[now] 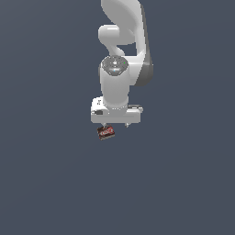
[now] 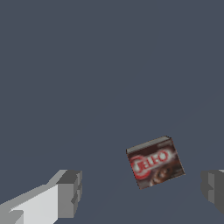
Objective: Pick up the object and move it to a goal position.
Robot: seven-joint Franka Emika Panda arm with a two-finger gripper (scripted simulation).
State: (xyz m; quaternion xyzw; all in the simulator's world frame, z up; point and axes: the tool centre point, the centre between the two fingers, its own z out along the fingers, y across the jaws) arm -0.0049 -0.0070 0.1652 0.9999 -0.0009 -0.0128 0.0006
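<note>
- Starting at the exterior view's left there is only flat, dark blue-grey floor, plain and unmarked.
- Near the middle of that view the white arm comes down from the top edge, its wrist pointing straight at the floor.
- At the end of the arm sits the white gripper; its two short fingertips poke out below the wide hand body and stand apart.
- The wrist view shows the claw spread wide: one grey finger pad on one side, the other pad at the far edge, with open floor between them and nothing held.
- The box, small and dark brown with a red label and white lettering, lies on the floor just under the gripper, towards the exterior view's left fingertip, and is turned at an angle.
- In the wrist view the box sits between the two pads, nearer the far-edge one, touching neither.
- Further to the exterior view's right the floor carries on the same.
</note>
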